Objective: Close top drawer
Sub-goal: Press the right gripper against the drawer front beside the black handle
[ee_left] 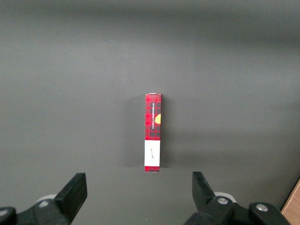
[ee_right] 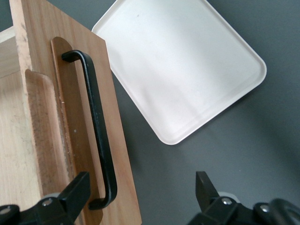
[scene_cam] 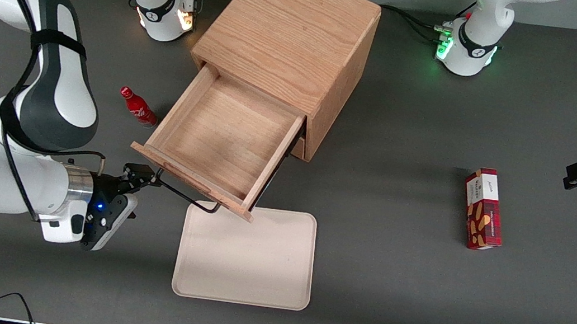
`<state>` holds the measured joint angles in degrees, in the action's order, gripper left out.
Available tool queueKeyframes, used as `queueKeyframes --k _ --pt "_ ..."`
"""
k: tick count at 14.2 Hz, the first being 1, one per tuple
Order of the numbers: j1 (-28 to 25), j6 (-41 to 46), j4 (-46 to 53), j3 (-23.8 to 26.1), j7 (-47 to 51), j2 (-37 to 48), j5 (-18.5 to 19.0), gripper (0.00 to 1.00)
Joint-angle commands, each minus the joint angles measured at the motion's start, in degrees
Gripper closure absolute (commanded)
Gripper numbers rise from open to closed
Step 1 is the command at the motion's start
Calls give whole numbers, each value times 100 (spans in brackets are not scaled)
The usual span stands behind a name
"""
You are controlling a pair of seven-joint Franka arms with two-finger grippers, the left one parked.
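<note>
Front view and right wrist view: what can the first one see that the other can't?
Only the front view shows the whole cabinet, the red bottle, the red box and the top drawer's empty inside. Only the right wrist view shows the recess under the black handle and the open gripper close up. Both show the drawer front, handle and tray.

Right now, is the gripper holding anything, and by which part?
Nothing is held. The gripper is open beside one end of the top drawer's black handle, fingers not closed on it.
</note>
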<state>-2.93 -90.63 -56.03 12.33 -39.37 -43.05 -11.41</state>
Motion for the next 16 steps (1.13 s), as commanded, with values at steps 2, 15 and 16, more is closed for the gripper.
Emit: queueKeyframes --k 2,15,16 --pt "-137 169 276 -29 -124 -230 -124 0" --pt "-322 -147 206 -38 -36 -538 -116 0" --pt "-322 -191 189 -38 -36 -547 -116 0"
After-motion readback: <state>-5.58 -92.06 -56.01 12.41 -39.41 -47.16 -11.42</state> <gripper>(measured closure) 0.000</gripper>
